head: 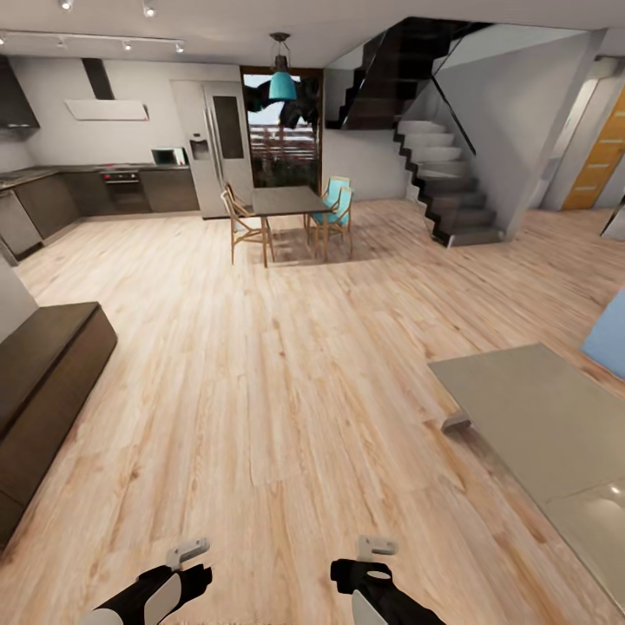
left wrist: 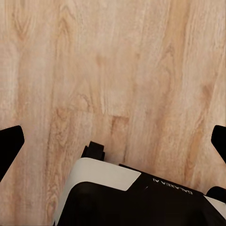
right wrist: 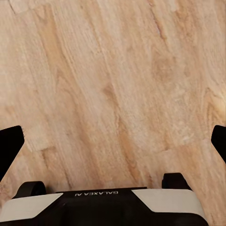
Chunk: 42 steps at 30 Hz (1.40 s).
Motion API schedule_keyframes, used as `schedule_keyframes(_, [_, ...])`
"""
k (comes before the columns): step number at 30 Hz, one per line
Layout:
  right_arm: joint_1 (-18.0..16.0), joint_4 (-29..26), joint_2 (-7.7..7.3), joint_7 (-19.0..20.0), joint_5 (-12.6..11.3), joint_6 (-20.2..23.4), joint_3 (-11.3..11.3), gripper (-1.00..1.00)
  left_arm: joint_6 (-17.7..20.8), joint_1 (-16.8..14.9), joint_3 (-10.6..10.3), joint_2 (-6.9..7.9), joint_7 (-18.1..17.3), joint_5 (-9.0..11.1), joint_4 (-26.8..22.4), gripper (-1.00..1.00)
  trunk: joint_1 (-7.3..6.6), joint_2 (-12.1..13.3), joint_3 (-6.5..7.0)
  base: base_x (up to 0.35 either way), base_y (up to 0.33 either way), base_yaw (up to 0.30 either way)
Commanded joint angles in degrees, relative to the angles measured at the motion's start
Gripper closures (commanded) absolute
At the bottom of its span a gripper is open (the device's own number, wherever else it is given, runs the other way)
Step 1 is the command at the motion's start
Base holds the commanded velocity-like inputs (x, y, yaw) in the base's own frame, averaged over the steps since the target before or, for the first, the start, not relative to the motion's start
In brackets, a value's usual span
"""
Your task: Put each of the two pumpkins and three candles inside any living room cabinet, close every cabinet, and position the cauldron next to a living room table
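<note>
The long dark-brown cabinet [head: 43,365] runs along the left edge of the head view, its fronts shut as far as they show. A corner of the low glossy grey table [head: 538,417] fills the right side. The pumpkins, candles and cauldron are out of view. Low in the head view, my left gripper [head: 187,555] and right gripper [head: 375,551] hang over the bare wood floor. In each wrist view the left gripper [left wrist: 113,146] and right gripper [right wrist: 113,146] stand open, dark fingertips wide apart with only floorboards between them.
Wide wood floor stretches ahead between cabinet and table. Farther back stand a dining table [head: 286,201] with chairs, a kitchen counter [head: 104,187], a fridge [head: 217,148] and a staircase [head: 447,187]. A pale blue furniture edge [head: 608,334] shows at the right.
</note>
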Motion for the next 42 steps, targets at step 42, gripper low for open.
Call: schedule_keyframes(42, [-0.06,-0.13,0.00,-0.48,-0.26,0.29,0.49,-1.00,0.04,-0.02,-0.47,0.05,0.47,0.67,-0.18,-1.00,0.03,-0.11,-1.56,0.000,0.000,0.274])
